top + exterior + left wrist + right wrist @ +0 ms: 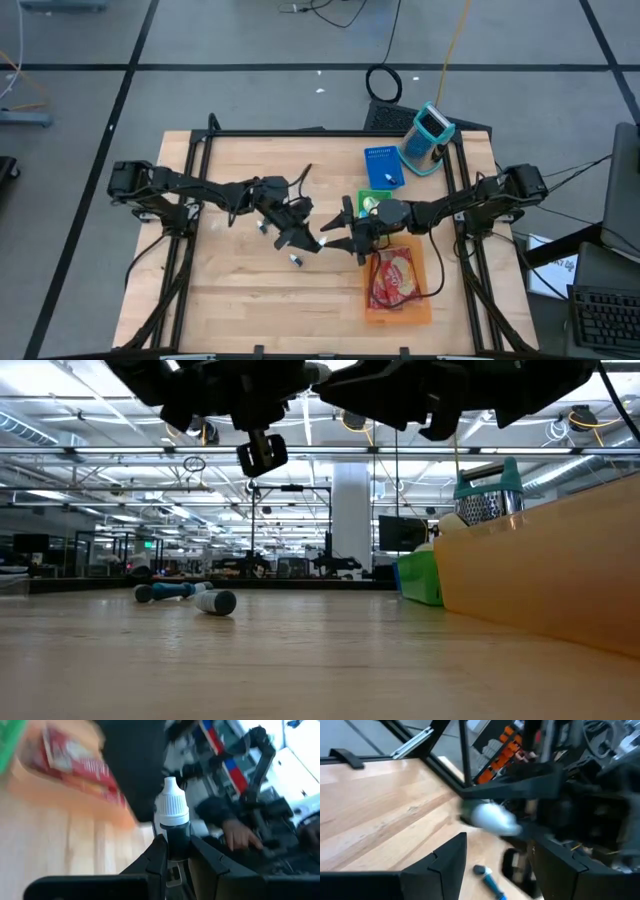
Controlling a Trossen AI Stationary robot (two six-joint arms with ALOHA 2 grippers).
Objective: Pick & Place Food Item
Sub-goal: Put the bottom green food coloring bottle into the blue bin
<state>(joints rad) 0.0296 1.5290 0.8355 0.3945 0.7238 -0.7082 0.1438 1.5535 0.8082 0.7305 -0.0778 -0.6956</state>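
Both arms meet above the middle of the tabletop (240,290) in the high view. The left tool (300,240) is clamped on a small white dropper bottle (172,817), its dark fingers (157,857) pinching the bottle's dark body just below the white cap. The right tool (340,238) faces it from the picture's right with its jaws spread wide and nothing between them; its own camera shows the bottle as a white blur (490,817) just ahead of the gap.

Just below the right tool, at the lower right of the high view, sits an orange tray (420,310) holding a red food packet (393,280), close to the tabletop's right rail. A green box (374,203) and a blue box (381,165) lie above it, with a teal-and-white device (428,137) at the upper right corner.

A small blue-and-white item (297,260) lies just below the left tool. The lower left of the tabletop is bare wood.
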